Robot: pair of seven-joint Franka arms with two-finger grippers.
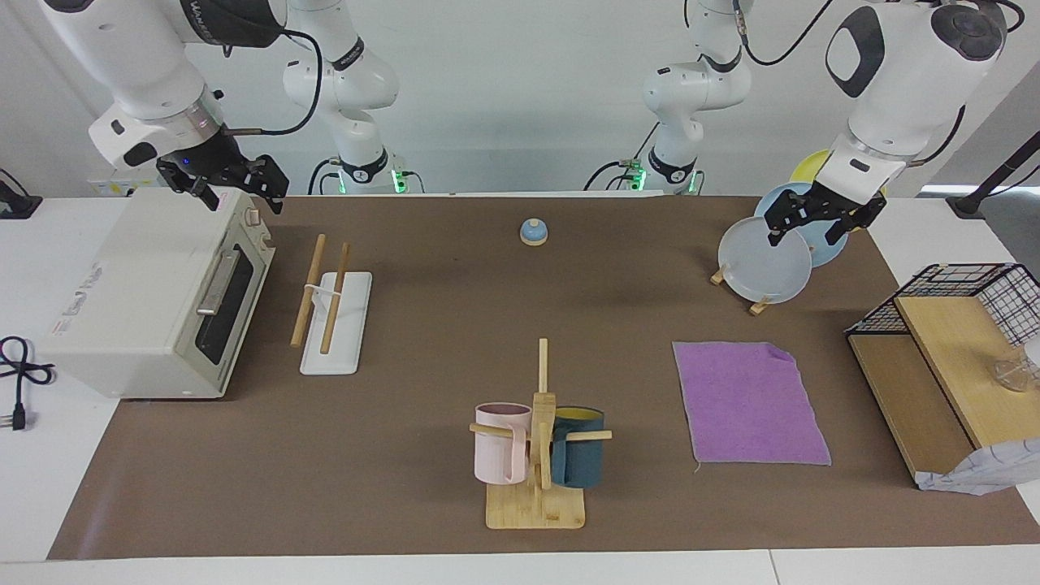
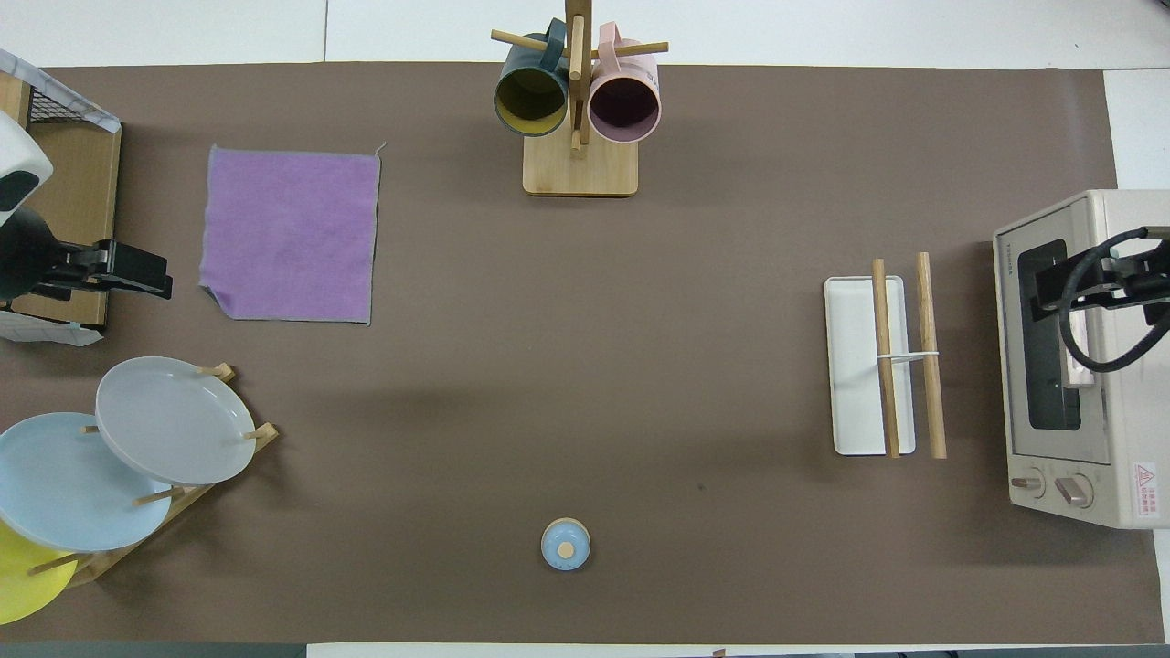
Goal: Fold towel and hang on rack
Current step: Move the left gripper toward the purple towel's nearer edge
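The towel (image 1: 747, 404) (image 2: 291, 235) lies flat and unfolded on the brown mat, purple face up, toward the left arm's end of the table. The rack (image 1: 333, 309) (image 2: 882, 366), a white base with two wooden rods, stands toward the right arm's end, beside the toaster oven. My left gripper (image 1: 806, 231) (image 2: 137, 274) hangs open and empty in the air by the plate stand, apart from the towel. My right gripper (image 1: 242, 195) (image 2: 1060, 288) hovers open and empty over the toaster oven.
A toaster oven (image 1: 154, 292) stands at the right arm's end. A mug tree (image 1: 536, 439) holds two mugs. A plate stand (image 1: 764, 264) holds plates. A small blue bell (image 1: 534, 232) sits near the robots. A wooden shelf (image 1: 934, 382) with a wire basket stands beside the towel.
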